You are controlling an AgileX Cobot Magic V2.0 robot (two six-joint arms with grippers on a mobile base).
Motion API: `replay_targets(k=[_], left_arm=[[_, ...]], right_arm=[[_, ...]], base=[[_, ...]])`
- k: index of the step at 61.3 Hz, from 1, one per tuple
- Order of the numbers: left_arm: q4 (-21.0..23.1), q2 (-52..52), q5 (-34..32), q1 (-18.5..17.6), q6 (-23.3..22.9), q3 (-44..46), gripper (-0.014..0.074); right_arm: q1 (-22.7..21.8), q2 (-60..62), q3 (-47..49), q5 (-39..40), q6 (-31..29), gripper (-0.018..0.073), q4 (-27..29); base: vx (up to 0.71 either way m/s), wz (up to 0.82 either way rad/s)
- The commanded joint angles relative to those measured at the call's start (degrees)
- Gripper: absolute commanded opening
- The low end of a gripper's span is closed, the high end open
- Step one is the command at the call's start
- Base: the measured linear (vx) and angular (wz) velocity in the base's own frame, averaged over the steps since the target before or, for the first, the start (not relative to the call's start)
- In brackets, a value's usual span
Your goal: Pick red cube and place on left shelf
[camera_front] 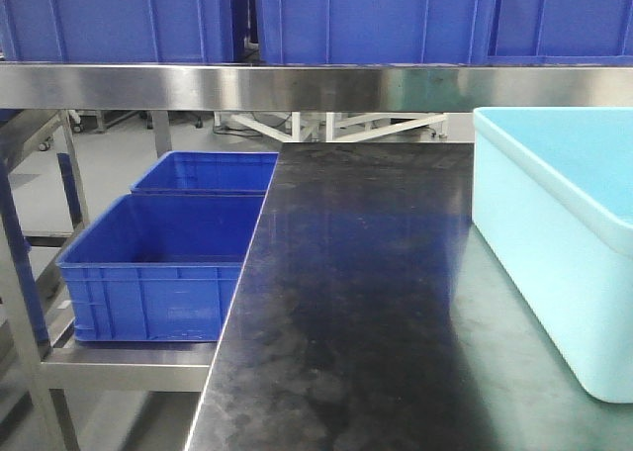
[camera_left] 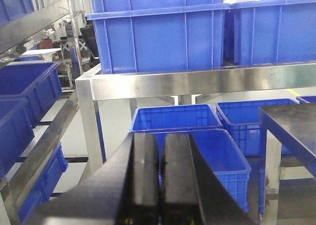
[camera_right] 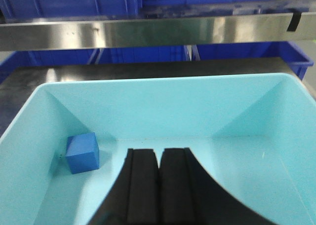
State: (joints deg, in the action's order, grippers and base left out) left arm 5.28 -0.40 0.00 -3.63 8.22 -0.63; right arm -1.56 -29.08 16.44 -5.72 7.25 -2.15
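Hanging over the pale blue bin (camera_right: pixel 163 111), your right gripper (camera_right: pixel 159 183) had its fingers pressed together on nothing. Your left gripper (camera_left: pixel 159 175) was likewise closed and empty, facing blue crates (camera_left: pixel 192 136) under a steel rail. You could not tell where the red cube was, or how it looked, since none of the views showed it. The one cube in sight was a plain blue cube (camera_right: pixel 83 153), sitting on the bin floor just beside the left wall. The left shelf (camera_front: pixel 129 357) held two blue crates beside the black table (camera_front: pixel 346 303).
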Motion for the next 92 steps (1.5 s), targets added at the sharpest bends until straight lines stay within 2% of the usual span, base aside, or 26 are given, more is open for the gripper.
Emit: replay_targets(k=[1, 18, 37, 53, 58, 62, 65, 68, 73, 92], left_arm=[[0.32, 0.47, -4.78, -0.17, 0.08, -1.26, 0.0106], [0.32, 0.47, -4.78, -0.17, 0.08, -1.26, 0.0106], [0.32, 0.47, -4.78, -0.17, 0.08, -1.26, 0.0106], [0.32, 0.47, -4.78, -0.17, 0.08, -1.26, 0.0106], [0.32, 0.47, -4.78, -0.17, 0.08, -1.26, 0.0106], [0.32, 0.47, -4.78, -0.17, 0.08, -1.26, 0.0106], [0.32, 0.47, -4.78, -0.17, 0.08, -1.26, 0.0106], [0.32, 0.47, -4.78, -0.17, 0.08, -1.26, 0.0106], [0.32, 0.47, -4.78, -0.17, 0.08, -1.26, 0.0106], [0.32, 0.47, -4.78, -0.17, 0.08, -1.26, 0.0106]], right_arm=[[-0.26, -5.96, 5.34, 5.72, -0.33, 0.0049, -0.08], [-0.26, -19.45, 16.32, 4.05, -0.33, 0.0049, -0.14], [-0.26, -32.36, 27.00, -7.67, -0.33, 0.0049, -0.34], [-0.26, -40.77, 33.42, -14.84, -0.39, 0.0062, -8.53], [-0.26, -42.67, 34.98, -15.91, -0.39, 0.0115, -9.63], [-0.26, -43.94, 35.82, -16.56, -0.39, 0.0203, -9.68], [-0.26, -44.66, 36.32, -16.70, -0.39, 0.0286, -9.68], [-0.26, -45.32, 36.54, -16.91, -0.39, 0.0410, -9.68], [-0.26, -46.27, 36.54, -17.44, -0.39, 0.0526, -9.80], [-0.26, -49.28, 36.54, -17.71, -0.39, 0.0540, -10.03]], base=[[0.00, 0.00], [0.00, 0.00], [0.00, 0.00], [0.00, 0.00], [0.00, 0.00], [0.00, 0.00], [0.00, 0.00], [0.00, 0.00], [0.00, 0.00], [0.00, 0.00]])
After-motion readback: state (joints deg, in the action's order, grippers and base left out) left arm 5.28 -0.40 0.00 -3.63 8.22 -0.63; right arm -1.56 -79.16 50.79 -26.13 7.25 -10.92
